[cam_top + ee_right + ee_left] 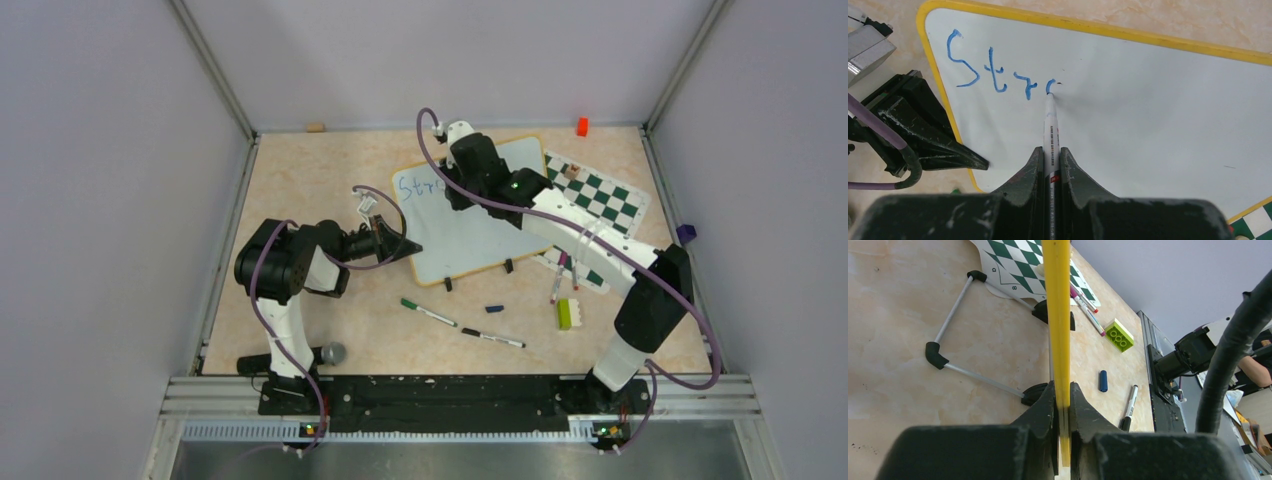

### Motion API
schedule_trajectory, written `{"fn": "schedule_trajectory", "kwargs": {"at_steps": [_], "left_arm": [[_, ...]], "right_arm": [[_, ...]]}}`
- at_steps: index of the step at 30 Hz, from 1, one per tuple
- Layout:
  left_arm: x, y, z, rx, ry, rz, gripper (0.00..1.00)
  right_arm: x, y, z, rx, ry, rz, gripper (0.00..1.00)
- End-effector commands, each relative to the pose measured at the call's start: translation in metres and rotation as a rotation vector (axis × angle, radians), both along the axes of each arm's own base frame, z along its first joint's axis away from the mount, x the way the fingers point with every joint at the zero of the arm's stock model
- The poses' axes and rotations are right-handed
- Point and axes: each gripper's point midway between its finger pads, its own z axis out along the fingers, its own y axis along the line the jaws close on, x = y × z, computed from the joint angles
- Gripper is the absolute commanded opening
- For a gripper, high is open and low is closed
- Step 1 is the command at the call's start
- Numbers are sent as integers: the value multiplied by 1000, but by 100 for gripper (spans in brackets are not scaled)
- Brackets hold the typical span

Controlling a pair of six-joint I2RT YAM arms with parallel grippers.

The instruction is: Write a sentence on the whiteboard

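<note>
Worktop (300,180): carries everything; spare pens lie near its front edge, clear of the work.
Whiteboard (470,235): middle of the worktop toward the far edge, set askew, its right side beside the chessboard (600,205). Mostly blank, so there is ample room to the right of the writing.
Left gripper (1062,390): closed on the whiteboard's yellow left rim, bracing it. Judgement: this clamp should stay firm, since any slip will smear the strokes.
Right gripper (1050,152): closed on the pen (1051,135), barrel running straight out between the fingers.
Pen tip: touching the whiteboard at the lower end of the fourth letter's curve.
Writing (998,75): blue "Str" plus a curve just begun, near the top left corner.
Step in hand: likely closing the round letter. Light, even pressure; match the height of the letters beside it; drift right along the same line.
</note>
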Motion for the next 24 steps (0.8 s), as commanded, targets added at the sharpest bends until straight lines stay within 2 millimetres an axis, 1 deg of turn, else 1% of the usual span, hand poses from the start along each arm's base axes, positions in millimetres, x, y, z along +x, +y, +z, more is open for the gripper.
{"fn": "schedule_trajectory", "kwargs": {"at_steps": [1, 4, 10, 19, 24], "left_arm": [[-16, -6, 10, 5, -181, -97, 0], [-17, -6, 10, 5, -178, -97, 0], [-17, -6, 10, 5, -180, -97, 0], [-17, -6, 10, 5, -180, -98, 0], [-17, -6, 10, 5, -181, -99, 0]], "right_arm": [[8, -13, 8, -32, -40, -54, 0], [11, -16, 11, -41, -55, -76, 0], [17, -16, 17, -38, -70, -94, 0], [24, -9, 25, -16, -84, -100, 0], [24, -1, 25, 5, -77, -73, 0]]}}
